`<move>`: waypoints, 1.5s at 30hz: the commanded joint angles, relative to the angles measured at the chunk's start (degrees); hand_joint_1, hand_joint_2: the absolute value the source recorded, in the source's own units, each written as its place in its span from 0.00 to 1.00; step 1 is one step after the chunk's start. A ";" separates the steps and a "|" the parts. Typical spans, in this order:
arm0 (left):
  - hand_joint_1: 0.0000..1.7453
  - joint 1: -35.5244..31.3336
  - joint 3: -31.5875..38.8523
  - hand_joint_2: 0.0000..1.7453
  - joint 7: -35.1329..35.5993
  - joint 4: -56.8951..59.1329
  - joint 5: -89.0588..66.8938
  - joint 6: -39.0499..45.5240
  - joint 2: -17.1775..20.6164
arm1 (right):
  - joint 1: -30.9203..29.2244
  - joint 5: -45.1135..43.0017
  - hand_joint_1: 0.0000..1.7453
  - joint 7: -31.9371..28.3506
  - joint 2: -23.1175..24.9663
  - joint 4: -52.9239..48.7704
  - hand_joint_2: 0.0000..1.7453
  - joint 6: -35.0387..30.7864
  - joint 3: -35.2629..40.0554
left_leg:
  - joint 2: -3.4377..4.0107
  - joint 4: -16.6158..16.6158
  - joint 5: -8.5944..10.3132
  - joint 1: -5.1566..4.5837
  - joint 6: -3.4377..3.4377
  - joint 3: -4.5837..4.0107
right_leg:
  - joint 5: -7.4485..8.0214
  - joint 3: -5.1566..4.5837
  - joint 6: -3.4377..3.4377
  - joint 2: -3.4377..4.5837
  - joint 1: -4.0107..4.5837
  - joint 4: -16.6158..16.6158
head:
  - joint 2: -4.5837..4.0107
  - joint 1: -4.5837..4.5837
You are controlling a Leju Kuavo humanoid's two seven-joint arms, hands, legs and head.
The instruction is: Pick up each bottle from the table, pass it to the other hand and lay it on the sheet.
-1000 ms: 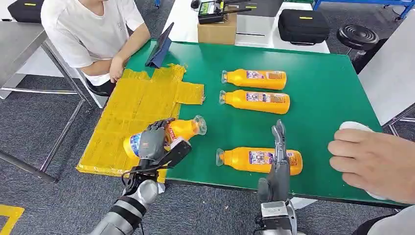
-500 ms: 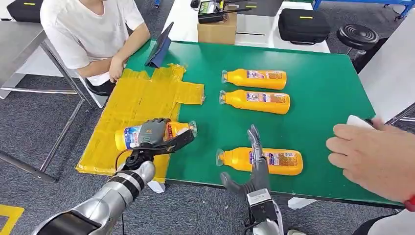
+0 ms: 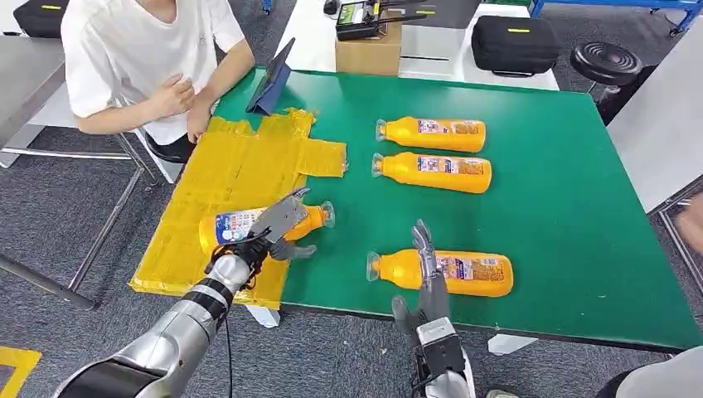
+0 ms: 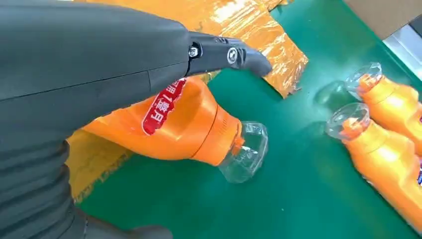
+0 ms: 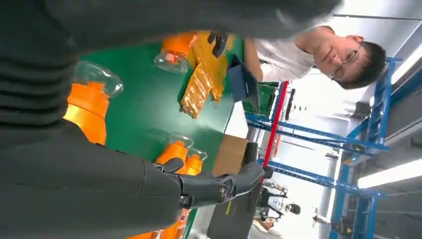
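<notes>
Green bench [image 3: 564, 149]: nearest bottle [image 3: 439, 272] lies crosswise, cap toward nine o'clock, at twelve o'clock from spread right hand [image 3: 424, 274].

bottle [image 4: 184, 124] red label, print unreadable

Four orange bottles [image 3: 264, 224] [image 3: 430, 133] [image 3: 432, 172] [image 3: 464, 273], one yellow sheet [image 3: 224, 186], one cardboard box [image 3: 367, 54], two black cases [image 3: 514, 43] [image 3: 46, 16], one stool [image 3: 606, 60].

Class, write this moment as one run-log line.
left hand: open over bottle on sheet | right hand: open by near bottle | far bottles: two
</notes>
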 commanded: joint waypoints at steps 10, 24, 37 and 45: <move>0.00 27.45 -2.13 1.00 -17.33 -63.18 45.36 19.90 -4.27 | -9.52 28.84 0.00 16.45 -9.28 18.25 1.00 -15.29 2.47 | 0.25 -0.05 -0.16 0.01 -0.05 0.07 | 0.00 0.03 -0.05 0.18 0.03 -0.11 | -0.02 -0.04; 0.00 33.27 -8.55 1.00 -16.06 -63.72 46.94 13.66 -3.37 | -14.78 38.47 0.00 23.91 -13.76 31.89 1.00 -14.74 -4.10 | 0.05 -0.10 -0.19 -0.03 -0.04 0.34 | -0.13 0.35 -0.09 -0.03 0.00 -0.17 | -0.02 -0.02; 0.00 33.10 -10.42 1.00 -16.24 -62.09 45.63 13.72 -3.03 | -18.30 45.70 0.00 28.29 -14.89 37.62 1.00 -13.39 -3.51 | 0.00 -0.06 -0.11 -0.06 -0.03 0.20 | -0.06 0.20 -0.07 -0.06 -0.01 -0.11 | 0.00 -0.04; 0.00 34.59 -10.99 1.00 -13.84 -62.18 45.08 14.08 -3.02 | -19.80 53.49 0.00 37.03 -16.56 34.37 1.00 -5.13 -0.46 | 0.02 -0.08 -0.10 -0.06 -0.03 0.43 | -0.07 0.42 -0.12 -0.07 0.00 -0.14 | 0.00 -0.02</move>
